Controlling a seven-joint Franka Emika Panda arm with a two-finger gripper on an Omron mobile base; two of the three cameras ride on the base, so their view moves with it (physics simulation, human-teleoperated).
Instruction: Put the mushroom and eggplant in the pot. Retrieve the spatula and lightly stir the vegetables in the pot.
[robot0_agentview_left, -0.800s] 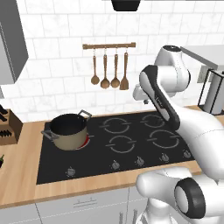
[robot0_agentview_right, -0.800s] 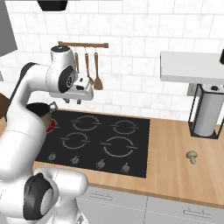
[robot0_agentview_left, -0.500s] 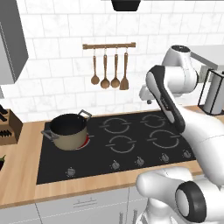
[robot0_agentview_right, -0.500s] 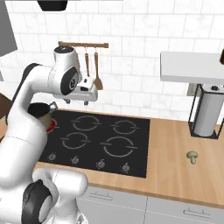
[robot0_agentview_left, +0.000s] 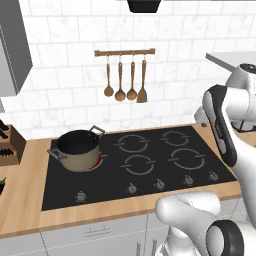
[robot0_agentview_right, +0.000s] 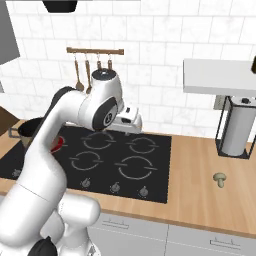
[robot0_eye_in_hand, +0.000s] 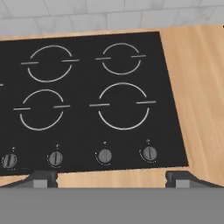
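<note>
The beige pot (robot0_agentview_left: 77, 150) stands on the hob's back left burner with nothing showing inside; in the right base view the pot (robot0_agentview_right: 29, 131) is partly behind my arm. The small tan mushroom (robot0_agentview_right: 219, 178) lies on the wooden counter right of the hob. At the left edge of the counter a dark glossy tip, seemingly the eggplant (robot0_agentview_left: 2, 186), pokes into view. My gripper (robot0_eye_in_hand: 111, 180) hangs open and empty above the hob's right half, fingertips (robot0_eye_in_hand: 43, 179) far apart; the hand (robot0_agentview_right: 131, 120) is well left of the mushroom. The spatula hangs on the wall rack.
The black hob (robot0_agentview_right: 115, 160) has several knobs along its front. A rack of wooden utensils (robot0_agentview_left: 125, 75) hangs on the tiled wall. A knife block (robot0_agentview_left: 7, 142) stands at the far left. A paper towel stand (robot0_agentview_right: 235, 132) sits under a shelf (robot0_agentview_right: 220, 75) at the right.
My arm has swung rightward and lower across the hob, away from the pot's side toward the counter with the mushroom. The gripper stays open.
</note>
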